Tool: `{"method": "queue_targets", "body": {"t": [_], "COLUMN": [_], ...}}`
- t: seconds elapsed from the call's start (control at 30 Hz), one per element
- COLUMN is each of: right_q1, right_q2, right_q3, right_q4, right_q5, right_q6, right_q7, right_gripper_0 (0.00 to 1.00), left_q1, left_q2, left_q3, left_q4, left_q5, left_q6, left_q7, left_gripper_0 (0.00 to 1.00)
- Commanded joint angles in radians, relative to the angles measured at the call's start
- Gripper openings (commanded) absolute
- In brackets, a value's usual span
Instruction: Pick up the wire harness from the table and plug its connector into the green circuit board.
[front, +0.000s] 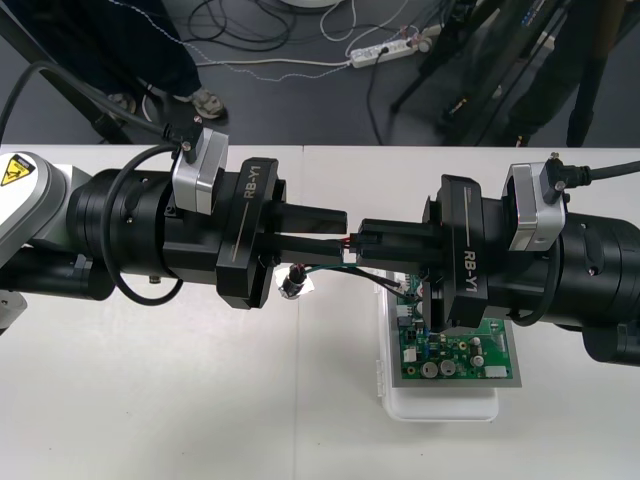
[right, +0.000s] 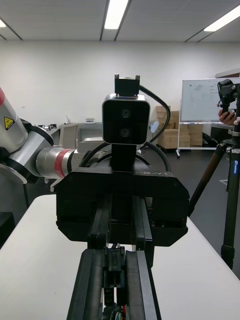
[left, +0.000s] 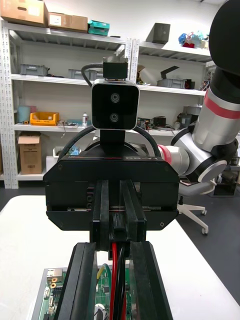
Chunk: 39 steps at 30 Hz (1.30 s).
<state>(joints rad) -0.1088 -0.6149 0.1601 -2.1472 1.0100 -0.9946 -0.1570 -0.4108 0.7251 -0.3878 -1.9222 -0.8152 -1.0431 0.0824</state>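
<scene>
Nearest the lens, the left gripper (front: 335, 230) and right gripper (front: 368, 236) meet tip to tip above the counter (front: 180, 400), the left closing and the right clenched on the wire harness (front: 349, 242). Its red and black wires run between the left's fingers (left: 85, 280), and its black plug (left: 118, 227) sits in the right's. Its metal socket (front: 293, 282) hangs under the left gripper, to the left of the green circuit board (front: 455, 350) on its white base (front: 440, 408).

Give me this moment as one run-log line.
left gripper: closing on harness wires | right gripper: shut on plug | tip-to-tip above table | circuit board: plug not inserted
</scene>
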Motion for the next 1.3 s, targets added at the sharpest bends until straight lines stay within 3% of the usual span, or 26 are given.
{"method": "queue_targets", "body": {"t": [0.03,0.2,0.8,0.87,0.93,0.97,1.0,1.07,1.3], "right_q1": [0.009,0.009,0.009,0.009,0.009,0.009,0.009,0.009,0.008], "right_q2": [0.012,0.012,0.012,0.012,0.012,0.012,0.014,0.012,0.012], "right_q3": [0.010,0.010,0.010,0.010,0.012,0.010,0.010,0.010,0.012], "right_q4": [-0.036,-0.037,-0.037,-0.037,-0.037,-0.037,-0.036,-0.037,-0.036], "right_q5": [0.002,0.001,0.002,0.002,0.002,0.001,0.002,0.001,0.002], "right_q6": [-0.007,-0.007,-0.007,-0.009,-0.007,-0.007,-0.007,-0.007,-0.007], "right_q7": [-0.033,-0.035,-0.039,-0.041,-0.042,-0.041,-0.036,-0.036,-0.036], "right_gripper_0": [0.00,0.00,0.00,0.13,0.37,0.65,0.81,1.00,1.00], "left_q1": [-0.043,-0.043,-0.045,-0.045,-0.045,-0.045,-0.045,-0.045,-0.045], "left_q2": [-0.020,-0.020,-0.020,-0.020,-0.020,-0.020,-0.020,-0.020,-0.020], "left_q3": [-0.013,-0.013,-0.013,-0.013,-0.013,-0.013,-0.013,-0.013,-0.013], "left_q4": [-0.035,-0.035,-0.034,-0.034,-0.034,-0.034,-0.035,-0.034,-0.034], "left_q5": [0.018,0.018,0.024,0.025,0.025,0.025,0.025,0.025,0.028], "left_q6": [0.040,0.040,0.040,0.040,0.040,0.040,0.040,0.040,0.040], "left_q7": [-0.069,-0.069,-0.073,-0.073,-0.073,-0.075,-0.076,-0.078,-0.079], "left_gripper_0": [0.15,0.00,0.00,0.00,0.00,0.00,0.00,0.00,0.00]}}
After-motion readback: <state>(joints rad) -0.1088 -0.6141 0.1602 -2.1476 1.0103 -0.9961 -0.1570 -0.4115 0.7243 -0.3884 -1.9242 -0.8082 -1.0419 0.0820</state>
